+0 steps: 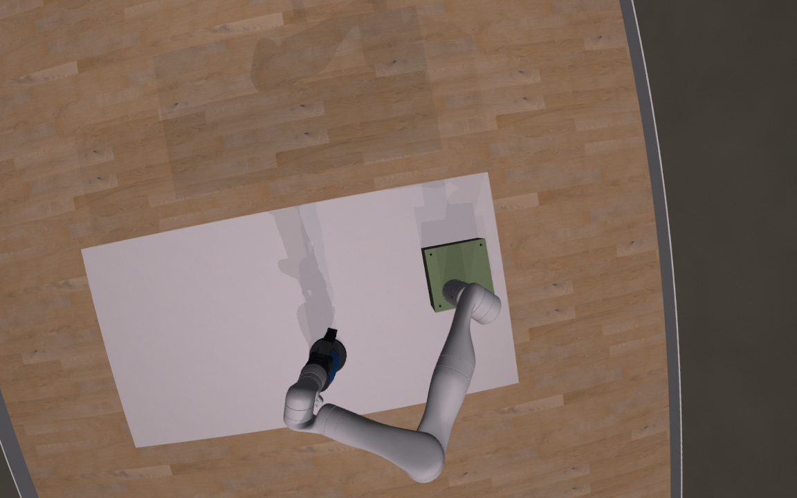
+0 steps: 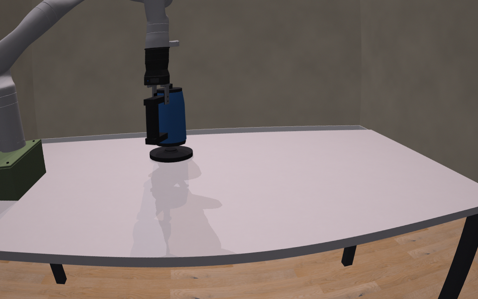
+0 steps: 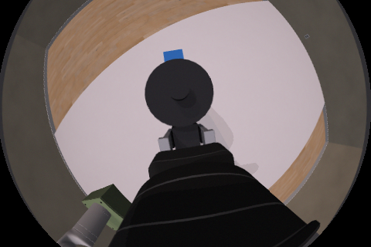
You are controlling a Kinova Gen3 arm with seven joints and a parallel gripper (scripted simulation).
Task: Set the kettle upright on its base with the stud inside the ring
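Note:
A blue kettle [image 2: 174, 115] [image 1: 334, 367] [image 3: 173, 55] with a black lid and a black handle hangs upright in my gripper [image 2: 160, 93] [image 1: 326, 351] [image 3: 185, 136]. The gripper comes down from above and is shut on the top of the kettle's handle. The round black base [image 2: 171, 154] lies on the white table [image 2: 307, 178] [image 1: 172, 309] [image 3: 258, 67], directly under the kettle. A narrow gap shows between the kettle's underside and the base, with the stud [image 2: 170, 148] in that gap. In the wrist view the kettle's black lid hides the base.
The arm's green mounting block [image 2: 6, 163] [image 1: 457, 260] [image 3: 103, 201] stands at the table's left end in the side view. The wall's grey skirting runs behind the base. A wooden floor surrounds the table.

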